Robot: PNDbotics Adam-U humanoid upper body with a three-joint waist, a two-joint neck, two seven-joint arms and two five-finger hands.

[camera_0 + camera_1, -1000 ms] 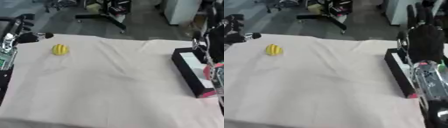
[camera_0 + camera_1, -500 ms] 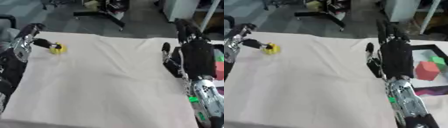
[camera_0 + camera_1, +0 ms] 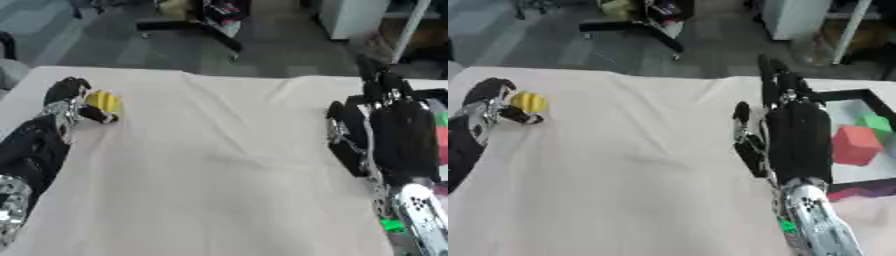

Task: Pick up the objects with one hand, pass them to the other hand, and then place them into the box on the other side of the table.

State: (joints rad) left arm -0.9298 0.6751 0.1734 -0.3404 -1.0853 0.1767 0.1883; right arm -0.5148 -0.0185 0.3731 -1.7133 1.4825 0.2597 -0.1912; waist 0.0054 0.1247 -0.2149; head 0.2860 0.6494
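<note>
Left hand [image 3: 66, 102] curled around oval yellow ball [image 3: 103, 101], with a long axis

We find no readable text, label, brand, number or sign anywhere. The black box [image 3: 859, 95] shows no print on its rim, and the red block [image 3: 856, 145] and green block [image 3: 876, 122] inside it are plain too.
</note>
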